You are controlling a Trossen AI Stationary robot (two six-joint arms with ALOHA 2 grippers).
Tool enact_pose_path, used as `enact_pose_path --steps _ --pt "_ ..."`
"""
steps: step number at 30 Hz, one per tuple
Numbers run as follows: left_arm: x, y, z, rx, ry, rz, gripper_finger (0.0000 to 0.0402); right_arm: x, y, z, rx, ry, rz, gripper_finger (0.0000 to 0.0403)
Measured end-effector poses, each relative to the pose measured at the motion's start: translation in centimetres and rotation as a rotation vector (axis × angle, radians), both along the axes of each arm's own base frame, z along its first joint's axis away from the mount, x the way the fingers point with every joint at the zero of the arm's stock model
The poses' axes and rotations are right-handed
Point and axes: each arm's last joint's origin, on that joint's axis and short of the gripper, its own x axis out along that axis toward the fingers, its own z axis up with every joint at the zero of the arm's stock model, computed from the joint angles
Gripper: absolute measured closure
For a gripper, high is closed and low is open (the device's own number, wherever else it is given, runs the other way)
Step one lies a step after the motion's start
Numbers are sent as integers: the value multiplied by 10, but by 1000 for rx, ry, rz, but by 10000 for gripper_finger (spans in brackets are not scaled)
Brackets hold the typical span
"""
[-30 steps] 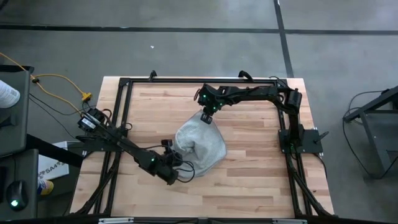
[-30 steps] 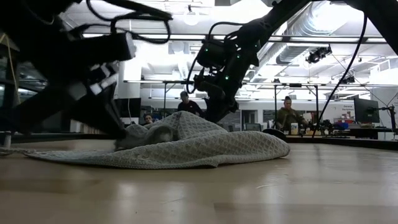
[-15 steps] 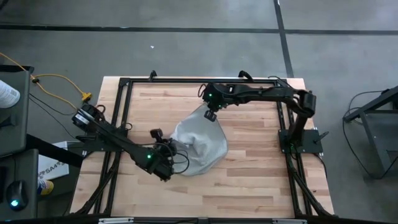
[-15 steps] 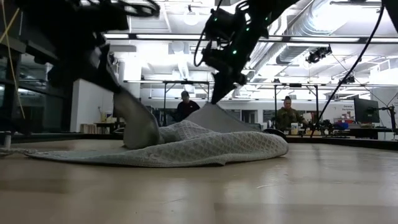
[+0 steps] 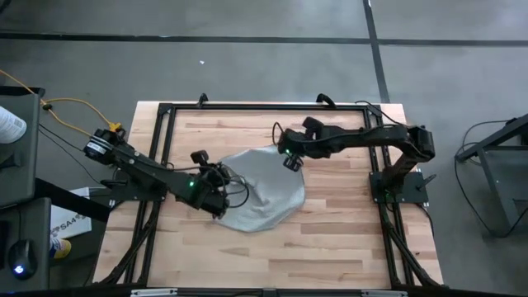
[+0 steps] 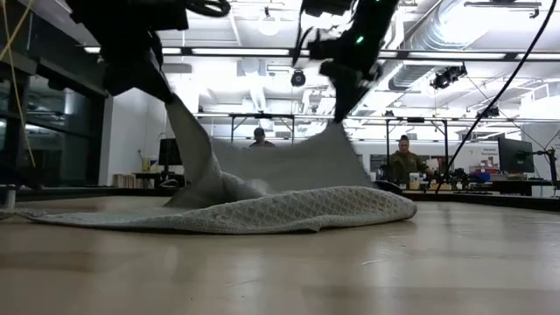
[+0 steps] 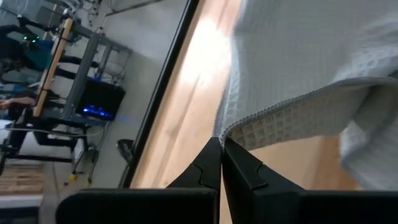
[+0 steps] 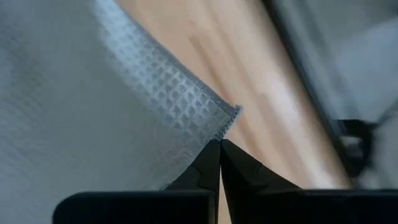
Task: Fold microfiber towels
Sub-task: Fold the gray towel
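The light grey-blue waffle-textured towel point(image 5: 262, 194) lies partly on the wooden table, its near part bunched on the wood point(image 6: 262, 210) and its far part lifted between both grippers. My left gripper point(image 5: 216, 175) is shut on the towel's left side, raised above the table point(image 6: 157, 83). My right gripper point(image 5: 290, 160) is shut on the towel's far right part, also raised point(image 6: 343, 109). My left gripper pinches a corner of the towel point(image 7: 224, 132) between its two shut fingers, at the hemmed edge. The corner is lifted clear and the cloth runs down from it to the heap on the table. My right gripper pinches another corner of the towel point(image 8: 219, 134) between its shut fingers, at the hemmed edge. The fingers come from above. The corner is lifted clear; the cloth between the two grippers hangs as a raised sheet point(image 6: 280, 162).
A black metal frame point(image 5: 165, 111) runs around the tabletop. Bare wood lies near the front edge point(image 5: 272, 256) and at the far left. People sit in the room beyond the table point(image 6: 404, 162).
Both grippers have risen and moved apart, the left toward the table's left edge and far side, the right toward the right edge. The towel's two held corners have been lifted and the cloth between them spread into a raised sheet, while the near part stayed on the table.
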Motion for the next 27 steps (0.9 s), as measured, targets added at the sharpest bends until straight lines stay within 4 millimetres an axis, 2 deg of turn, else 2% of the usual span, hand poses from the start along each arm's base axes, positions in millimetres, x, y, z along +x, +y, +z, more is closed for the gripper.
enact_pose_path --steps 8,14,21,27 --pt "5 20 0 22 56 47 402 -30 33 24 -149 -9 -107 399" --pt "1 25 9 43 61 29 401 -51 57 48 -180 -121 -112 399" --pt "-13 30 34 69 -1 -15 401 -72 72 70 -194 -243 -101 399" --pt "-28 34 58 78 -81 -62 401 -81 73 78 -254 -281 -131 399"
